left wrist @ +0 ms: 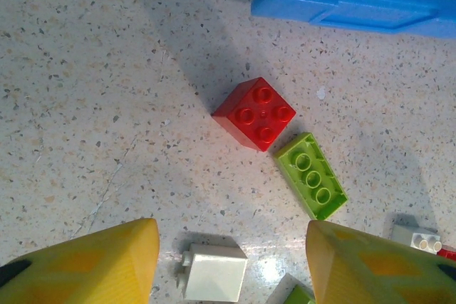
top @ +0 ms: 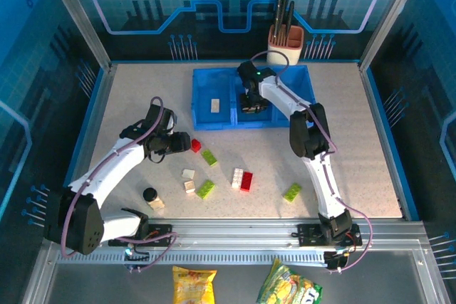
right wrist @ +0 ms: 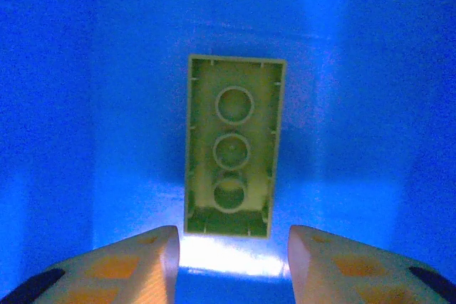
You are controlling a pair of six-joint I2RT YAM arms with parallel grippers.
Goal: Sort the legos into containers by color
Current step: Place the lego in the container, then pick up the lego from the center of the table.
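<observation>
The right tool (right wrist: pixel 231 247) is narrowly parted and holds nothing. Beyond it a lime brick (right wrist: pixel 231 147) lies upside down, 3 hollow rings showing, on the glossy floor of the blue tray (top: pixel 206 83), middle compartment. The left tool (left wrist: pixel 231 236) hangs wide and empty over the speckled desk (left wrist: pixel 85 69), near a square red brick (left wrist: pixel 256 113) and a second lime brick (left wrist: pixel 312 176). The lower edge cuts off a cream brick (left wrist: pixel 214 272).

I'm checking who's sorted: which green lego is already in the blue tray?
The upside-down green lego below the right gripper; other greens lie on the table.
</observation>
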